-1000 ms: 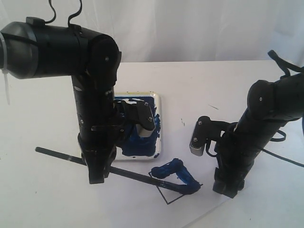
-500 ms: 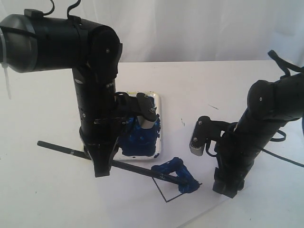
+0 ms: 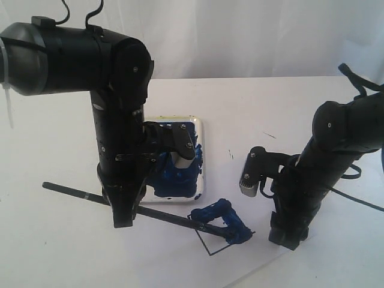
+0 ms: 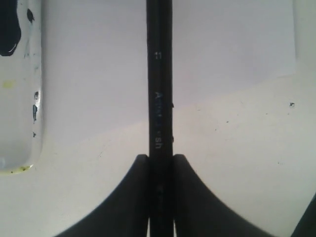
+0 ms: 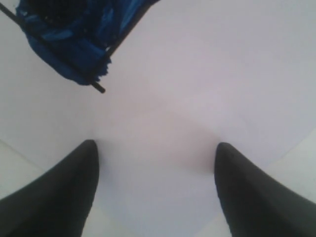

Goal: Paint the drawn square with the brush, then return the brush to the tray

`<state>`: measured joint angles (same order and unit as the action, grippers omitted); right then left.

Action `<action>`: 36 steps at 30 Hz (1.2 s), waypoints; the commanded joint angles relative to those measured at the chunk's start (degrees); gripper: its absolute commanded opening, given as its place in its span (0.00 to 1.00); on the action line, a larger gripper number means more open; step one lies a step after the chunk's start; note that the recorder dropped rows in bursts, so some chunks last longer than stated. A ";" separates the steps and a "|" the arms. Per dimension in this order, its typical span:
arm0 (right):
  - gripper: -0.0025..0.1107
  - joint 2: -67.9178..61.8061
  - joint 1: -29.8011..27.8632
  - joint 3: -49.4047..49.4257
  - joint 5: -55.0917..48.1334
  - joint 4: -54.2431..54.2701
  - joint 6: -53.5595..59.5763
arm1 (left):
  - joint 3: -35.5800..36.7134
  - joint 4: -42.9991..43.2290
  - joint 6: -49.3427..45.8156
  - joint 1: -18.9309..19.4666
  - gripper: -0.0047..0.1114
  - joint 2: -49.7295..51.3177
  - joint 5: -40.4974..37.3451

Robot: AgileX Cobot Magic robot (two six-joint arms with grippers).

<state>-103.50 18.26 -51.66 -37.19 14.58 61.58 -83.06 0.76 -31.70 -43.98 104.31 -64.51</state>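
The brush [image 3: 162, 215] lies nearly flat, slanting from the left down to the drawn square [image 3: 211, 249]. Its tip rests in the blue smear [image 3: 223, 217] along the square's upper right side. My left gripper [image 3: 122, 217] is shut on the brush handle partway along. In the left wrist view the black handle [image 4: 159, 89] runs straight out between the shut fingers [image 4: 160, 165]. My right gripper [image 3: 284, 236] stands open just right of the square, holding nothing. In the right wrist view its fingers [image 5: 155, 158] are wide apart over white paper, with the blue-smeared corner of the square [image 5: 64, 49] ahead.
The cream tray [image 3: 200, 157], smeared dark blue inside, sits behind the square and is partly hidden by the left arm. Its speckled rim [image 4: 27, 98] lies beside the brush handle. White paper [image 3: 180, 264] covers the tabletop under the square.
The left gripper swung the brush a little right half a second ago and has come back left, dragging the tip across the blue smear. The right arm has not moved.
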 commanded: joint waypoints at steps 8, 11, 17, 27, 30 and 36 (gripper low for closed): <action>0.58 -1.37 0.04 0.45 -0.07 0.11 -0.15 | 0.36 0.28 -0.25 -0.08 0.04 -2.97 -5.45; 0.58 -1.37 0.04 0.45 -0.07 0.11 -0.15 | 0.36 0.28 -0.25 -0.08 0.04 -2.97 -5.45; 0.58 -1.37 0.04 0.45 0.10 0.12 -0.15 | 0.51 -0.76 -0.25 -0.08 0.04 -2.97 -5.45; 0.58 -1.37 0.04 0.45 0.10 0.12 -0.15 | 3.72 -1.64 -2.12 -0.08 0.04 -2.97 -5.45; 0.58 -1.37 0.04 0.45 0.10 0.12 -0.15 | 3.72 3.81 1.21 -0.08 0.04 -2.97 -5.45; 0.58 -1.37 0.04 0.45 0.10 0.12 -0.15 | 3.72 3.61 -0.33 -0.08 0.04 -2.97 -5.45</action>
<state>-103.50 18.26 -51.66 -36.98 14.58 61.58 -79.72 5.69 -30.85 -43.98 102.14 -64.51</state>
